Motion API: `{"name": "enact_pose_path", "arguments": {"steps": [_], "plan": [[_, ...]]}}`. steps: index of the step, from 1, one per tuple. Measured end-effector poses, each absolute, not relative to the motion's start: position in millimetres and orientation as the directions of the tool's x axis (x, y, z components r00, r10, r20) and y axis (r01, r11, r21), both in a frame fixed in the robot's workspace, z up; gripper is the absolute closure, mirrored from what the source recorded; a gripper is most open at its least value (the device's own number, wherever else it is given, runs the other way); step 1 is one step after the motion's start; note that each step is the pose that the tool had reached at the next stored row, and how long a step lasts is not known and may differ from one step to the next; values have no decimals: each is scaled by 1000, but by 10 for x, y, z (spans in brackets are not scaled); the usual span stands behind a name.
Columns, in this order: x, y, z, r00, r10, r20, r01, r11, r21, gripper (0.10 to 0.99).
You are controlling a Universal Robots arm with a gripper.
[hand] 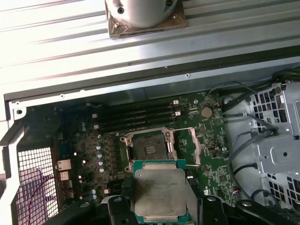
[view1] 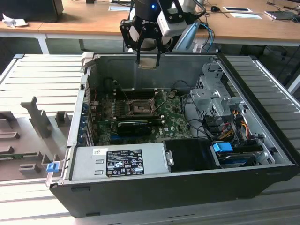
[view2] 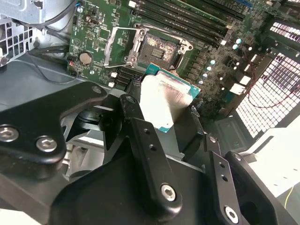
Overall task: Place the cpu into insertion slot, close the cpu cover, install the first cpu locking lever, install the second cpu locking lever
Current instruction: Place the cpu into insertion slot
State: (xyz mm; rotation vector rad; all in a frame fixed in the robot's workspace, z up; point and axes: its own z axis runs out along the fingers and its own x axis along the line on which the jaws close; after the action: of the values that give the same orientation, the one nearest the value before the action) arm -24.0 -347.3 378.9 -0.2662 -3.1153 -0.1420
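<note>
Right now, the cpu (view1: 147, 64) is held by the gripper (view1: 148, 60), high up over the far wall of the open computer case (view1: 140, 197). The black fingers (view2: 136, 117) are closed only as far as the chip is wide, and two of its sides are pinched between them. The shiny metal top of the chip can be seen in both wrist views, with a thin green rim around it. Nothing else is touched by the chip; it hangs in the air, well above the green board (view1: 171, 117).

Down inside the case, the insertion slot (view1: 139, 107) is found on the far part of the board, toward the exterior view's left. It is seen as a small silver-framed square with a dark middle, and nothing has been put in it. In the first wrist view the slot (hand: 149, 149) is seen just past the chip's edge, so the chip is judged to be nearly lined up but not yet lowered.

The cpu cover (view2: 109, 45) is swung open, tipped up beside the slot, so the way in is left free.

So the chip has been picked up and brought over the case. It has not been set in, the cover has not been shut, and neither locking lever is judged to be fastened. The levers cannot be made out clearly.
</note>
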Motion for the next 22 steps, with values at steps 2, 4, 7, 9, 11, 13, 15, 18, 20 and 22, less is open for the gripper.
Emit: {"name": "enact_pose_path", "arguments": {"steps": [2,4,7,9,11,13,15,18,20,22], "plan": [[-240,-3473,3789,-985,173,19,174,981,89,557],[-240,-3473,3789,-984,179,19,180,980,89,557],[-240,-3473,3788,-981,193,19,194,977,89,557],[-240,-3473,3785,-975,223,19,224,971,89,557],[-240,-3473,3782,-969,246,19,247,965,89,557],[-240,-3473,3779,-961,274,19,275,957,88,557],[-240,-3473,3775,-950,312,19,313,946,88,557],[-240,-3473,3769,-941,338,19,338,937,88,557],[-240,-3473,3763,-937,348,19,349,933,88,557],[-240,-3473,3759,-933,359,19,359,929,88,557]]}}
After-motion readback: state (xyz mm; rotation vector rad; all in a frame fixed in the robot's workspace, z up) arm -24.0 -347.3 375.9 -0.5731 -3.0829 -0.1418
